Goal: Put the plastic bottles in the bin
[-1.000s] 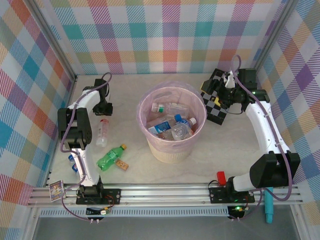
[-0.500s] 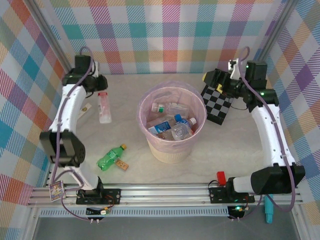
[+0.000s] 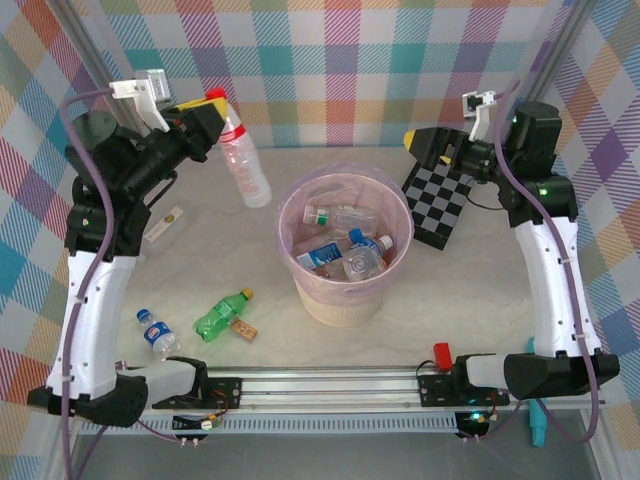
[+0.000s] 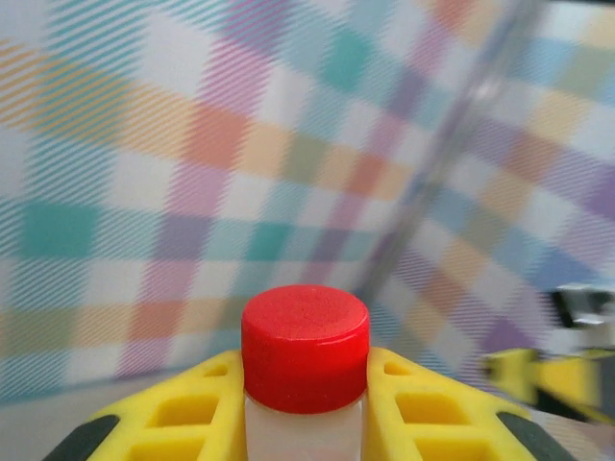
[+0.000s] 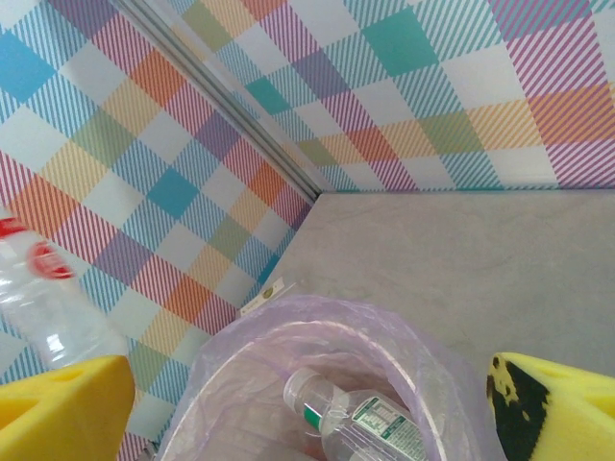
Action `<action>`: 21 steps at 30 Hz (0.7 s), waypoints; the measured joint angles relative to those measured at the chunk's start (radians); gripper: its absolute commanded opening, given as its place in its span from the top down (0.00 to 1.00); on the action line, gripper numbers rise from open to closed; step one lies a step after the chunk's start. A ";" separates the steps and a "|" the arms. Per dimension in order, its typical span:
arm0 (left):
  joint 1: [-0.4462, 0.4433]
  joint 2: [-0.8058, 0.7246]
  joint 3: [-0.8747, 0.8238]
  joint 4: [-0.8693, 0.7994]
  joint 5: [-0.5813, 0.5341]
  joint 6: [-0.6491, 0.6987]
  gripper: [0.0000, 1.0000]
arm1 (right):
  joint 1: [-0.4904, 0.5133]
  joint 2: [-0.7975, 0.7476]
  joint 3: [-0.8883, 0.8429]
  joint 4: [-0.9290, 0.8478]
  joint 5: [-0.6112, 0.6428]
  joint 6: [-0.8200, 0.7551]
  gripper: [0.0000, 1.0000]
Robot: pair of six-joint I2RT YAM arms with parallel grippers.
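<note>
A clear red-capped bottle (image 3: 245, 165) hangs in the air left of the bin (image 3: 340, 305), the left gripper (image 3: 214, 122) with its jaws clamped on the neck. More bottles (image 3: 345, 250) lie inside the bin. A green bottle (image 3: 220, 315), brown block (image 3: 243, 329) and blue-capped bottle (image 3: 155, 333) lie on the tabletop (image 3: 480, 290) left of the bin. Right of it, by the checkerboard (image 3: 440, 205), the right gripper (image 3: 432, 150) has its jaws wide apart and empty.
</note>
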 measured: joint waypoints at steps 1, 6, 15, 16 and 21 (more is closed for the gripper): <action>-0.038 -0.006 -0.005 0.044 0.019 -0.005 0.80 | 0.000 0.000 -0.013 0.006 -0.001 0.010 0.06; -0.235 -0.005 -0.077 0.177 0.064 0.045 0.85 | 0.000 0.003 -0.057 0.019 0.000 0.037 0.06; -0.447 -0.001 -0.326 0.211 0.020 0.274 0.90 | 0.000 0.002 -0.058 0.009 0.011 0.035 0.06; -0.461 -0.005 -0.356 0.213 0.015 0.298 0.91 | 0.000 0.002 -0.058 0.007 0.012 0.035 0.06; -0.474 -0.029 -0.495 0.217 -0.001 0.346 0.92 | 0.000 0.002 -0.059 0.004 0.013 0.036 0.06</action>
